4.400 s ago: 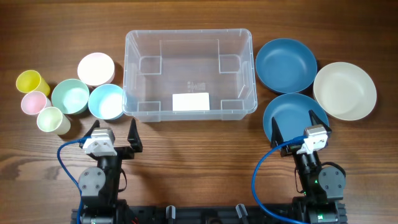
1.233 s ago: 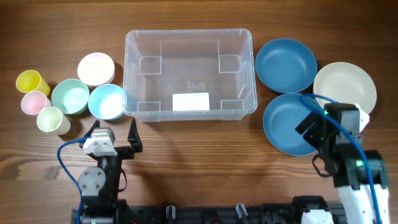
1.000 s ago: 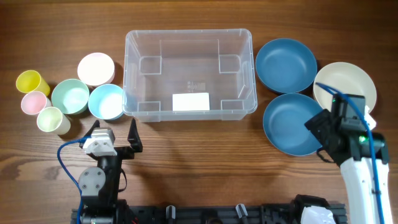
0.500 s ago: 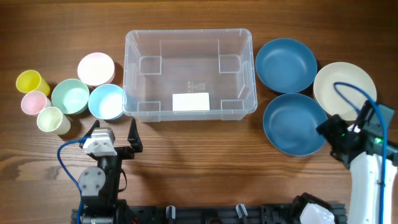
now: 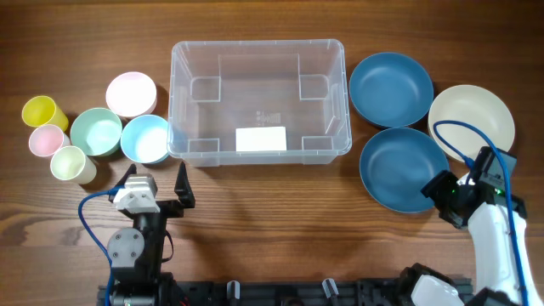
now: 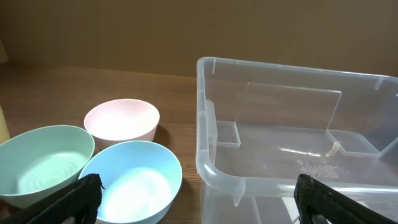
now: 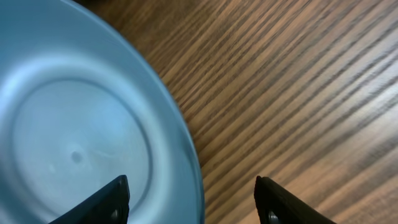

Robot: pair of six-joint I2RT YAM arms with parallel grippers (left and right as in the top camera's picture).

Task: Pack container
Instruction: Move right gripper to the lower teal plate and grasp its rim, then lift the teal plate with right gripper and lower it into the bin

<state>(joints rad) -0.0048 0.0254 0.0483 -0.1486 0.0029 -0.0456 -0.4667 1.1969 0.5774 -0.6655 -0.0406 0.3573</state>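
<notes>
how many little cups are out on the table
3, all clustered at the far left of the overhead view: a yellow cup farthest back, a pink cup just in front of it, and a pale green cup nearest the robot. None looks hidden.

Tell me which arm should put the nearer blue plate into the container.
Right. The right gripper sits at the nearer blue plate, jaws open astride its rim. The left gripper, also open, sits far off on the other side, near the light blue bowl.

Robotics lab bench: cabled arms (image 5: 136, 242) mounted at a wooden table (image 5: 272, 208).
</notes>
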